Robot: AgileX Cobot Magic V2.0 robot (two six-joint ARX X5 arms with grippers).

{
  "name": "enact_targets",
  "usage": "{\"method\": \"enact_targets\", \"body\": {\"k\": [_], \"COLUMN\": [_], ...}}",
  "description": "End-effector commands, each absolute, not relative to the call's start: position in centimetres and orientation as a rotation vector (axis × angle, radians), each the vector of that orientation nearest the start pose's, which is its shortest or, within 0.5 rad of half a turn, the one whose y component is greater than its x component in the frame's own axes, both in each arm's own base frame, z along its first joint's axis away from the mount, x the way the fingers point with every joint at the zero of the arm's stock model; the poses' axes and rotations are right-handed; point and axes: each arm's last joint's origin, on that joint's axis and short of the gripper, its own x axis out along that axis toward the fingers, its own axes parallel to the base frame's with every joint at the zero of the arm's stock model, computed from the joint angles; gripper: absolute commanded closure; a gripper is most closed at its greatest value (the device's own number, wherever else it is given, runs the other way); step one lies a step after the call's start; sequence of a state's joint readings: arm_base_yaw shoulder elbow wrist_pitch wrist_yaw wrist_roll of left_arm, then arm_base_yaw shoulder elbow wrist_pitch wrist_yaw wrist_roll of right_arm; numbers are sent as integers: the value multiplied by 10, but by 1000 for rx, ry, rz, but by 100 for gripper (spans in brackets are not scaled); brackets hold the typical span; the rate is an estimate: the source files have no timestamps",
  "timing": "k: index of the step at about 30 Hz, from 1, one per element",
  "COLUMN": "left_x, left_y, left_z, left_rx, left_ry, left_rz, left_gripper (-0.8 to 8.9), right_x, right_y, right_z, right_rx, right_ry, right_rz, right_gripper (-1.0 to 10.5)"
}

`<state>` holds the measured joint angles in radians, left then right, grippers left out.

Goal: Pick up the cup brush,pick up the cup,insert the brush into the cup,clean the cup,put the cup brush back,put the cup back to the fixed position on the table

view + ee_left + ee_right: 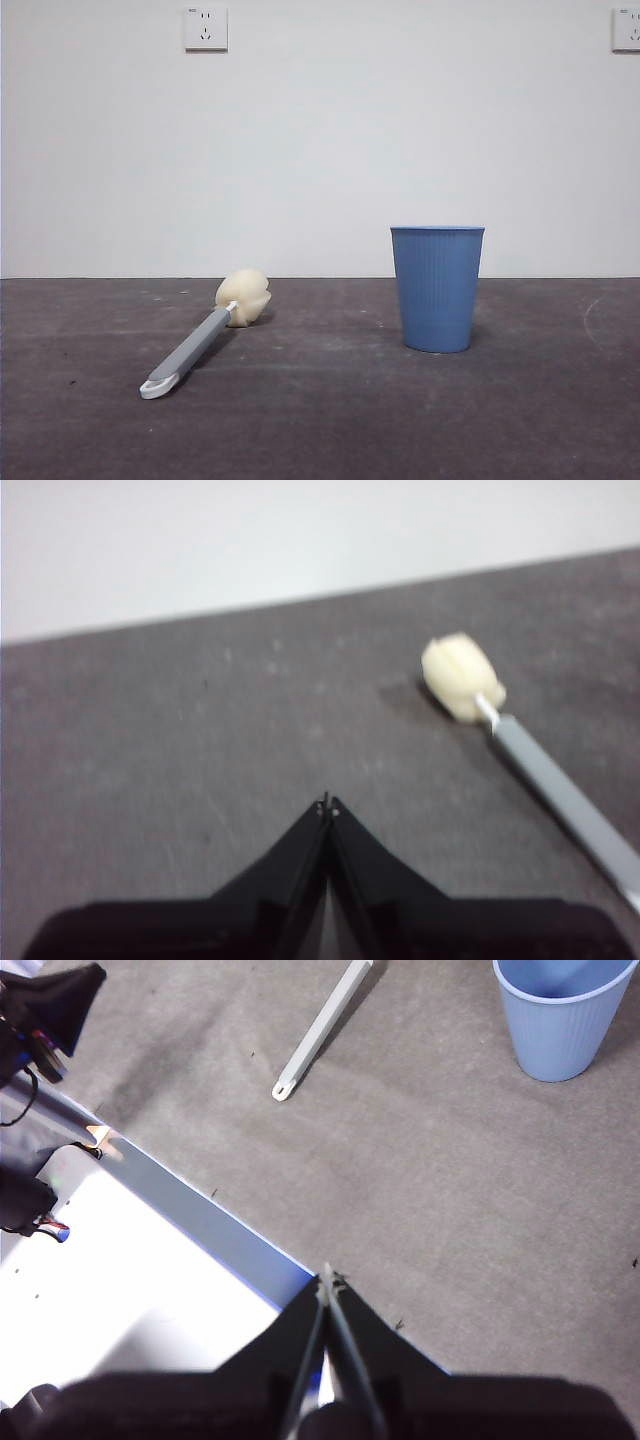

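Left wrist view is soft and blurred; the cup brush (540,765) runs off the frame edge, looped end not visible. Right wrist view: sponge head of the brush cut off, only the handle and loop show; the cup (561,1022) is cropped at the rim. Neither tool appears in the front view.

Left hand (328,806) jaws closed, holding nothing. Right hand (327,1278) jaws closed, holding nothing.

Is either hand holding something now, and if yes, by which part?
Nothing is held. Both the left hand and right hand are shut and empty; the cup brush and cup rest on the table.
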<state>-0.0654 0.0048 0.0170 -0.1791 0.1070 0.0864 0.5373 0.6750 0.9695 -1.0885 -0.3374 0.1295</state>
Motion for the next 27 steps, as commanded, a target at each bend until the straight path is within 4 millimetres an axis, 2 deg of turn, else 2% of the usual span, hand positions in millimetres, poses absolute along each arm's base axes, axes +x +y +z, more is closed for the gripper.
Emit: {"method": "enact_targets", "body": {"k": [1, 23, 27], "left_x": [96, 96, 96], "left_y": [-9, -9, -9], "left_z": [148, 148, 148], "left_rx": [23, 22, 22], "left_ry": [170, 171, 171], "left_rz": [-179, -171, -171], "left_gripper": [816, 816, 816], "right_x": [79, 78, 73], "right_y": [58, 58, 49], "right_z": [329, 330, 335], "right_rx": [25, 24, -86], "right_ry": [860, 854, 717], "right_rz": [774, 770, 695], "right_gripper": [945, 945, 945]}}
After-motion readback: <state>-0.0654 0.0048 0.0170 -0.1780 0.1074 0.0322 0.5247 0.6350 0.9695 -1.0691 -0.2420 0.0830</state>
